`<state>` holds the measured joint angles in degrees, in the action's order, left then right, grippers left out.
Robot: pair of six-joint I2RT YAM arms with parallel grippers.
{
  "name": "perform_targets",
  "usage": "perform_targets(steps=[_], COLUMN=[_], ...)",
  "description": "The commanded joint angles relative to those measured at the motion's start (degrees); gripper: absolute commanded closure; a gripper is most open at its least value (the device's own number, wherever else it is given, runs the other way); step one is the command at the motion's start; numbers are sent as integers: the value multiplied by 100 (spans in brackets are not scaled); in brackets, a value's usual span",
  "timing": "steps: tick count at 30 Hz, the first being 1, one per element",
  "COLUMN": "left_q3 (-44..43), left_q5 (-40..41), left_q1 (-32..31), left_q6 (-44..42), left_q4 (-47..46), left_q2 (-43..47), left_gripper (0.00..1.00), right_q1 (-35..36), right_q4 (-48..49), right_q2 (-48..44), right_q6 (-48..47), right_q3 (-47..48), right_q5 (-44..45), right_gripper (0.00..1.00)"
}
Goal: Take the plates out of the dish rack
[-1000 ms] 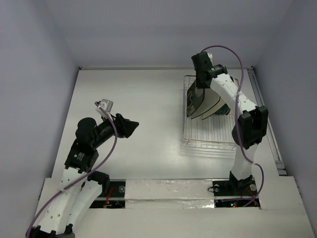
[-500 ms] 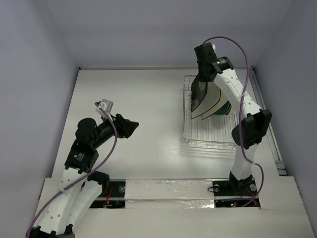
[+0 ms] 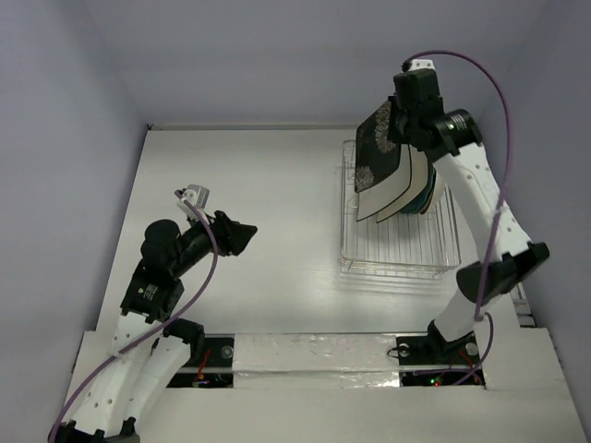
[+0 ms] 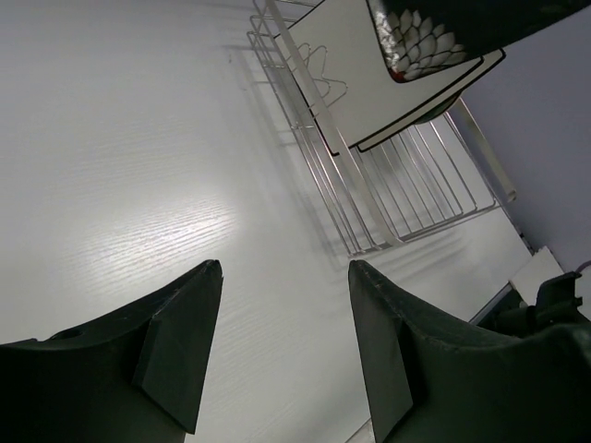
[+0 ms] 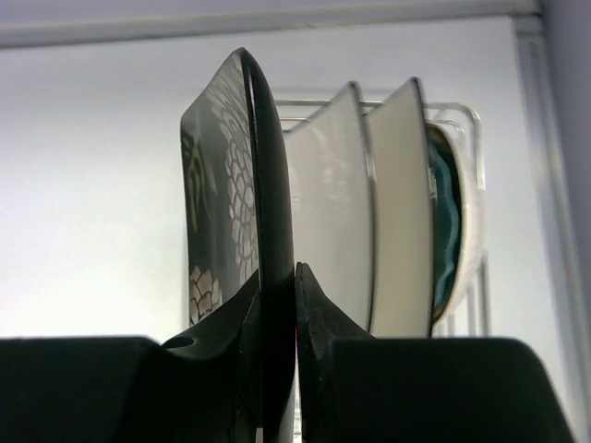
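Left gripper point(image 3: 238, 237) hovers over the near-left part of the white table point(image 3: 259, 185). Its fingers are spread with nothing between them, well apart from the work.

Right gripper point(image 5: 275, 305) is clenched on the rim of the dark square plate with a pale petal pattern point(image 3: 379, 152), one finger on each face. The plate hangs edge-on above the far-right part of the table, over the far end of the rectangular silver wire dish rack point(image 3: 397, 254). I can't confirm that its lower edge has cleared the tines.

Just to its right, two square cream-white plates with dark rims point(image 5: 323, 203) stand upright in the rack. A round teal plate point(image 5: 446, 221) stands beyond them.

Step in hand, as I judge it: carry the dark plate out.
- I want a straight lift first, as the nearest cream plate sits close beside it.
- Then I translate toward the bare table centre.
- I keep the wrist steady. A rim-only pinch may let the plate swing or slip.
- I lower it flat before letting go.
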<state>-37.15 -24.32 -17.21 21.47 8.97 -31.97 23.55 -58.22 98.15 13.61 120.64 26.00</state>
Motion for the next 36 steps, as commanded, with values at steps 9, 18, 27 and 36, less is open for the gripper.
perform_targets(steps=[9, 18, 27, 36], left_q3=[-302, -267, -214, -205], left_q5=[1094, 1596, 1500, 1430], left_q1=[-19, -19, -19, -19], left_q6=[-73, 15, 50, 50], left_q4=[157, 289, 237, 210], left_q2=[138, 235, 226, 226], left_gripper=[47, 48, 48, 48], right_q1=[1028, 1442, 1688, 1749], right_q4=[4238, 5286, 5707, 6182], right_q2=[-324, 1346, 2410, 2701], right_q6=[1994, 2849, 3455, 3640], right_q3=[-1622, -1280, -1297, -1930], right_q5=[-2168, -2794, -3048, -3092], right_gripper=[100, 100, 100, 100])
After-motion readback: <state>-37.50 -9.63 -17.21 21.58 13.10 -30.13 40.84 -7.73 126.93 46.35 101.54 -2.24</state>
